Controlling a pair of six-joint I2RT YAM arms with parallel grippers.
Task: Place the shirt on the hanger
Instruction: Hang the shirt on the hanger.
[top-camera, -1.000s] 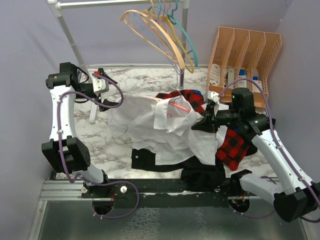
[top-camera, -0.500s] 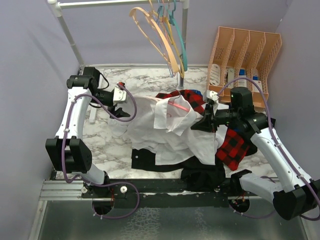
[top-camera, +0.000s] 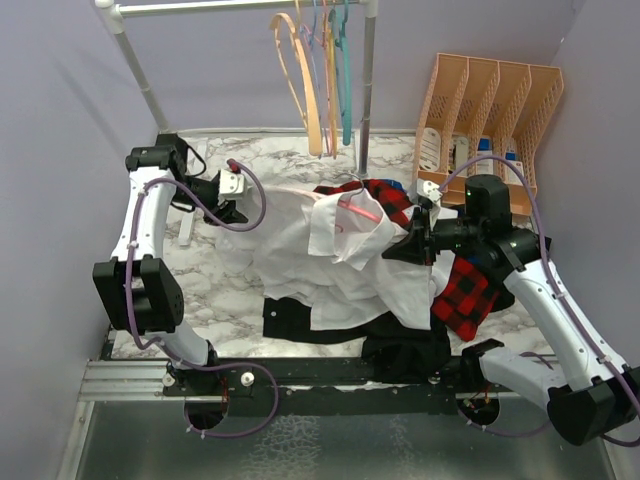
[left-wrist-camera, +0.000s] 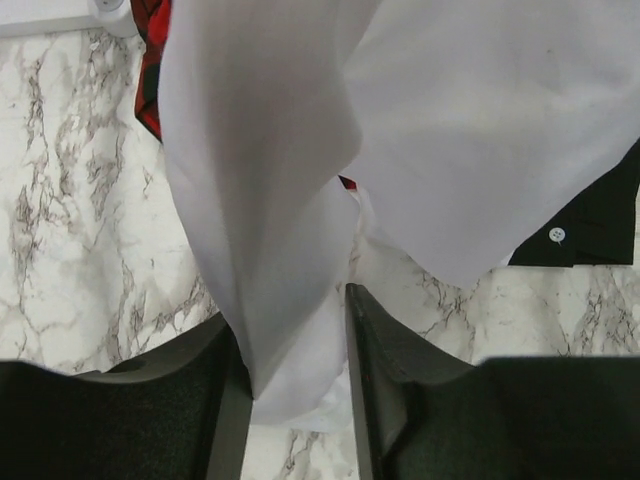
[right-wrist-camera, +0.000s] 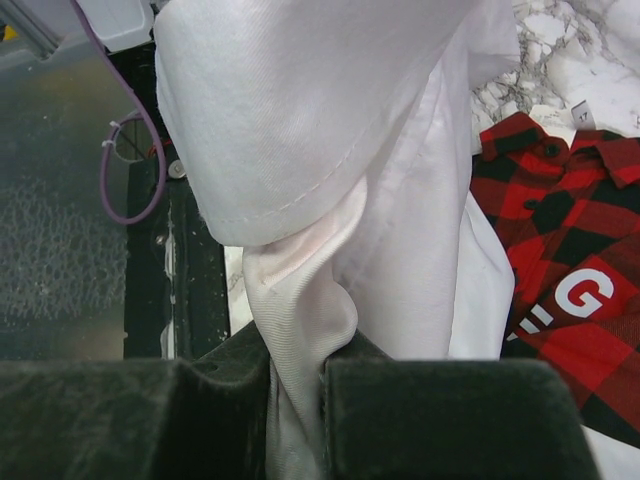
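The white shirt is held up crumpled mid-table above other clothes. A thin pink hanger shows partly among its folds near the collar; the rest is covered. My left gripper is at the shirt's left edge. In the left wrist view a hanging fold of the shirt drops between the left gripper's fingers, which stand partly apart with marble showing below. My right gripper is at the shirt's right side. In the right wrist view the right gripper is shut on a bunched strip of the shirt.
A red-and-black plaid shirt and a black garment lie under and beside the white one. Peach, teal and other hangers hang from a rail at the back. A peach file organiser stands back right. The rack's leg slants back left.
My left arm has moved down at the shirt's edge and its jaws have narrowed around a fold. The hangers on the rail have swung. The right arm has not moved.
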